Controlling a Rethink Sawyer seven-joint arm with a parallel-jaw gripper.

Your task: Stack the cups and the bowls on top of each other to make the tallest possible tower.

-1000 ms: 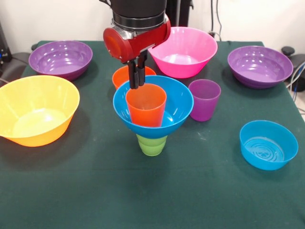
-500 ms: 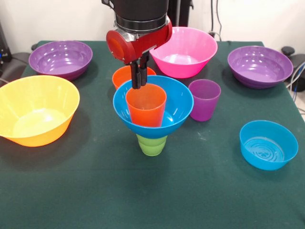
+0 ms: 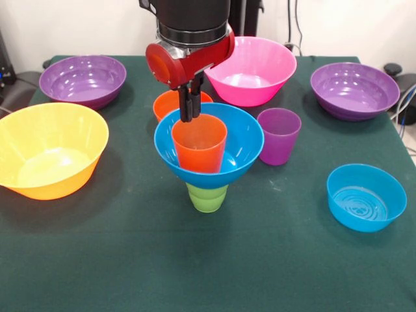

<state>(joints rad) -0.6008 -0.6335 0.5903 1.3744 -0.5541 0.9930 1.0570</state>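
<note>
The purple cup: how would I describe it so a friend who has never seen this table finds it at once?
Start at the big pink bowl at the back. Just in front of it, right of the blue bowl on the green cup, stands the purple cup. It is the only purple tumbler; the other purple things are wide bowls.

arm vertical, tool fingers together, pointing down
</note>
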